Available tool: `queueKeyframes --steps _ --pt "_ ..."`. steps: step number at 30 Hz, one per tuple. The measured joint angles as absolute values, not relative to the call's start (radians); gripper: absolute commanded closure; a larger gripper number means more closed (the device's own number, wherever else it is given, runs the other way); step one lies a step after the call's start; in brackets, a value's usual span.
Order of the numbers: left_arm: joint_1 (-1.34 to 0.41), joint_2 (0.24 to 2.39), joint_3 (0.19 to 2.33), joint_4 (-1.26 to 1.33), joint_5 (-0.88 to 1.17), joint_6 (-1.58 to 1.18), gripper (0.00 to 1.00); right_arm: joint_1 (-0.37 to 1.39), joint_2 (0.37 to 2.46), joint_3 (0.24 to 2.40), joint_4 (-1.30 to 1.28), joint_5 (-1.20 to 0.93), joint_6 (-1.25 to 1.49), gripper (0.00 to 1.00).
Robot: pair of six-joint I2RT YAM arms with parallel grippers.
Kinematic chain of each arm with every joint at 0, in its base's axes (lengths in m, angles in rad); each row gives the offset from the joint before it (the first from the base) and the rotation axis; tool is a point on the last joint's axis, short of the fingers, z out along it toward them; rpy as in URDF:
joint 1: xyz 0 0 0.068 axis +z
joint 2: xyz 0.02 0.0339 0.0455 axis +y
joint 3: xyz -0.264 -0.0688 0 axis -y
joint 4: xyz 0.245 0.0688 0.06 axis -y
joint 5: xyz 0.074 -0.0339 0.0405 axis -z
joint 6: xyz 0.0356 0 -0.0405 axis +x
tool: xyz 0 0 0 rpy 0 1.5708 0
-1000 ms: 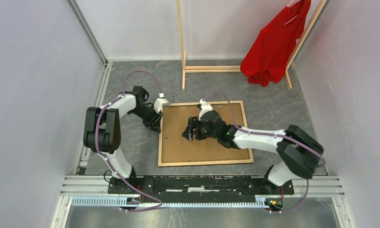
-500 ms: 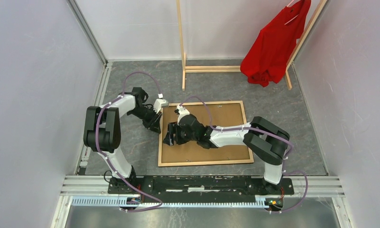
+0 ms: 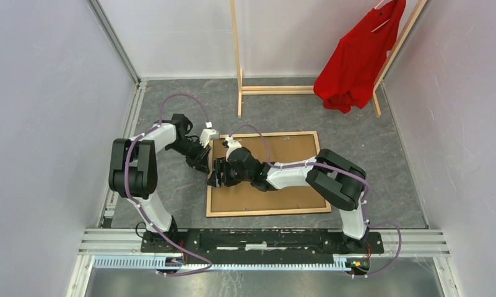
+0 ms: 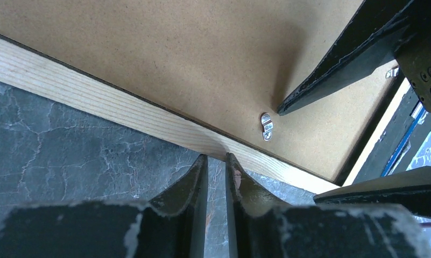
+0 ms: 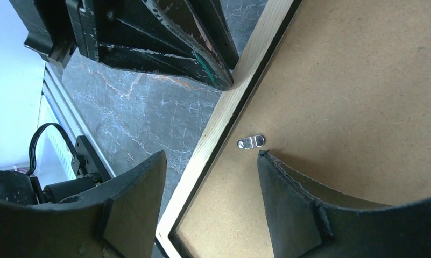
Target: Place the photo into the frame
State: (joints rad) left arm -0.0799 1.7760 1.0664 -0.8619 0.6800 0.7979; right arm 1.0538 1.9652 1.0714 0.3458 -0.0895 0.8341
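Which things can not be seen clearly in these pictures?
- The photo: in no view; the backing board covers the frame opening.
- Left end effector: whether its tips touch the rail, no view settles.
- Frame's front face: turned down in all views.
- Metal clip: whether locked, too small.

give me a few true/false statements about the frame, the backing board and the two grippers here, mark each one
1. The frame lies flat with its light wood back facing up. True.
2. The photo's printed side is visible inside it. False: only the brown backing board shows.
3. The right gripper is open, its fingers straddling the frame's left rail. True.
4. The left gripper is spread wide. False: its fingers are nearly together, their tips at the rail's outer edge.
5. The small metal clip sits on the stone floor. False: it is on the backing board, near the rail.
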Motion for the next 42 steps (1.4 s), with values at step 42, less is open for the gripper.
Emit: queueKeyframes --steps 42 --pt "-0.078 1.773 1.064 -0.869 0.68 0.799 0.83 1.04 2.045 1.124 0.432 -0.161 0.845 0.33"
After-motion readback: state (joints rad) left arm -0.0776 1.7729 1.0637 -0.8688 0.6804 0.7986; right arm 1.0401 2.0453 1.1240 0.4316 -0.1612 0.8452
